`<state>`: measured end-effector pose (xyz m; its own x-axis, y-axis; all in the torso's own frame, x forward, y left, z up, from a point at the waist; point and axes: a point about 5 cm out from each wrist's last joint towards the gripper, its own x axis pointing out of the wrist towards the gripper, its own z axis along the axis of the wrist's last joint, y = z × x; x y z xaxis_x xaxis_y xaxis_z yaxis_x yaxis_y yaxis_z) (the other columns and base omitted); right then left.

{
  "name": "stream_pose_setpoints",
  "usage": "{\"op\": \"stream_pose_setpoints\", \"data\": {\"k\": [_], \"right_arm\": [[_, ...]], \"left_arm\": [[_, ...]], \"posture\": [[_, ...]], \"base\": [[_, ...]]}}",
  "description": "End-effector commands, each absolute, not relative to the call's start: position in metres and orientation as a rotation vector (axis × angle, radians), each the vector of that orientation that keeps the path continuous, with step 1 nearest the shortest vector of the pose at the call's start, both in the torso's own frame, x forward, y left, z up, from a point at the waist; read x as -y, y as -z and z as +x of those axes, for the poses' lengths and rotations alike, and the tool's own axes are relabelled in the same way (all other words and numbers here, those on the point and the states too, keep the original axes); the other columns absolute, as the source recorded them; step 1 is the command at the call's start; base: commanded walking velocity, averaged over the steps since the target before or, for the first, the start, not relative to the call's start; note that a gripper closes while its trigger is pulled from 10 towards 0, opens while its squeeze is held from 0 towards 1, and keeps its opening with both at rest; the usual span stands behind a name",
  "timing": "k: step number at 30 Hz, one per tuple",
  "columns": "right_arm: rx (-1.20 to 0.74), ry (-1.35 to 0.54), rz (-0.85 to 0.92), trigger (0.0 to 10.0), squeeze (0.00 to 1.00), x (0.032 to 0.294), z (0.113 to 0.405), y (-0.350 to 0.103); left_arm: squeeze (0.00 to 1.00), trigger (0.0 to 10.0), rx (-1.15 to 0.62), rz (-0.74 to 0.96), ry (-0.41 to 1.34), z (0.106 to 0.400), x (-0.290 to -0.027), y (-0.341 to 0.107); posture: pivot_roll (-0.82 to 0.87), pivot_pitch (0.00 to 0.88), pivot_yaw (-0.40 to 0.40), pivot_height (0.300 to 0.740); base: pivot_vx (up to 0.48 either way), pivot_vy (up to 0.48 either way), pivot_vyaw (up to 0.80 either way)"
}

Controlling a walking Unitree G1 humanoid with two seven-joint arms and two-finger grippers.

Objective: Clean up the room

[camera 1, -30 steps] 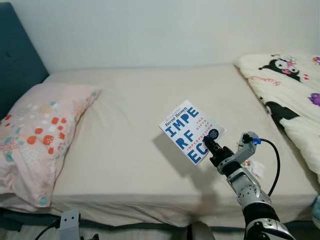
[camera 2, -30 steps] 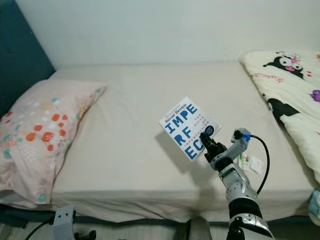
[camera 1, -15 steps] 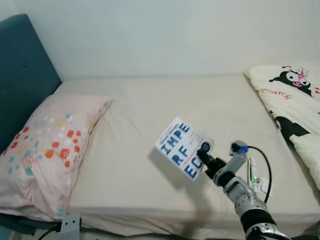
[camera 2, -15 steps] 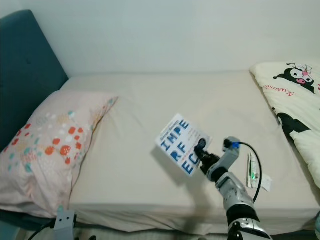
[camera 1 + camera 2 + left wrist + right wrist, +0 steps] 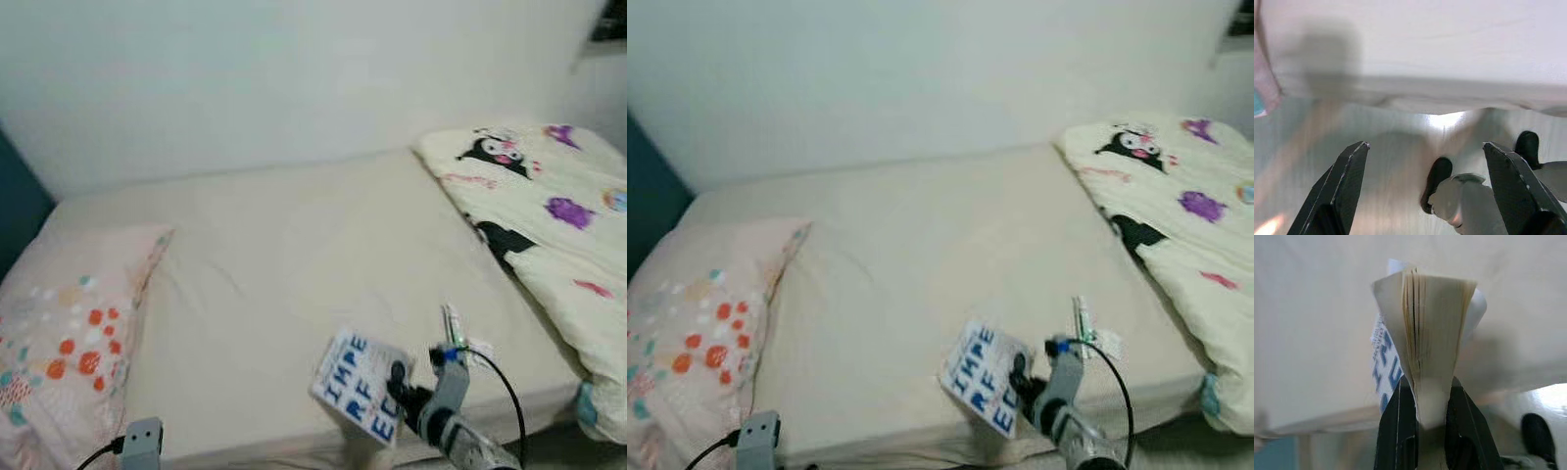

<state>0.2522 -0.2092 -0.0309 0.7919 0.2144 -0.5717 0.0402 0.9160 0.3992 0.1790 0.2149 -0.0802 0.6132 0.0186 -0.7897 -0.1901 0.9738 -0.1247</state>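
Observation:
My right gripper [image 5: 400, 388] is shut on a white paperback book [image 5: 356, 396] with big blue letters, holding it by one edge above the bed's front edge. The right wrist view looks at the book's [image 5: 1427, 357] page edges, pinched between the two black fingers [image 5: 1398, 423] and fanning out above them. My left gripper [image 5: 1425, 152] hangs low beside the bed with its fingers [image 5: 1344, 181] wide apart and nothing between them, over the shiny floor [image 5: 1376, 161].
The beige bed [image 5: 294, 255] has a pink patterned pillow [image 5: 69, 343] at the left and a cream cartoon quilt [image 5: 549, 215] at the right. A small tube and wrapper [image 5: 458, 333] lie near the front right of the mattress. A dark blue headboard [image 5: 647, 206] stands far left.
The camera has swung right and tilted, so the whole scene has shifted. My right gripper with the book now sits lower in the picture, at the bed's front edge.

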Motion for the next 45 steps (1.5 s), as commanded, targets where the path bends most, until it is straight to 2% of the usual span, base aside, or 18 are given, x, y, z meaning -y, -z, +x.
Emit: {"op": "stream_pose_setpoints", "data": {"k": [1, 4, 23, 32, 41, 45], "right_arm": [[-0.622, -0.111, 0.383, 10.0, 0.0, 0.207, 0.254, 0.029], [-0.619, -0.115, 0.369, 10.0, 0.0, 0.209, 0.251, 0.03], [-0.572, -0.129, 0.346, 10.0, 0.0, 0.21, 0.257, 0.024], [-0.449, -0.235, 0.412, 10.0, 0.0, 0.203, 0.272, 0.007], [-0.488, -0.24, 0.373, 10.0, 0.0, 0.199, 0.273, 0.01], [-0.502, -0.224, 0.384, 10.0, 0.0, 0.199, 0.268, 0.014]], "left_arm": [[0.0, 10.0, -0.964, -0.195, -0.12, 0.165, -0.213, 0.087], [0.0, 10.0, -0.961, -0.197, -0.118, 0.163, -0.213, 0.088], [0.0, 10.0, -0.941, -0.209, -0.101, 0.166, -0.21, 0.087], [0.0, 10.0, -0.943, -0.211, -0.082, 0.165, -0.208, 0.088], [0.0, 10.0, -0.989, -0.24, -0.133, 0.16, -0.21, 0.09], [0.0, 10.0, -0.996, -0.233, -0.134, 0.157, -0.21, 0.092]], "posture": [[-0.05, 0.064, 0.052, 0.74], [-0.05, 0.064, 0.051, 0.74], [-0.06, 0.059, 0.047, 0.74], [-0.06, 0.067, 0.048, 0.74], [-0.05, 0.069, 0.045, 0.74], [-0.05, 0.072, 0.047, 0.74]], "base": [[-0.48, 0.0, 0.0], [-0.366, 0.0, 0.0], [0.0, 0.0, 0.62], [0.0, 0.0, 0.62], [0.0, 0.0, 0.63], [-0.437, 0.0, 0.62]]}}
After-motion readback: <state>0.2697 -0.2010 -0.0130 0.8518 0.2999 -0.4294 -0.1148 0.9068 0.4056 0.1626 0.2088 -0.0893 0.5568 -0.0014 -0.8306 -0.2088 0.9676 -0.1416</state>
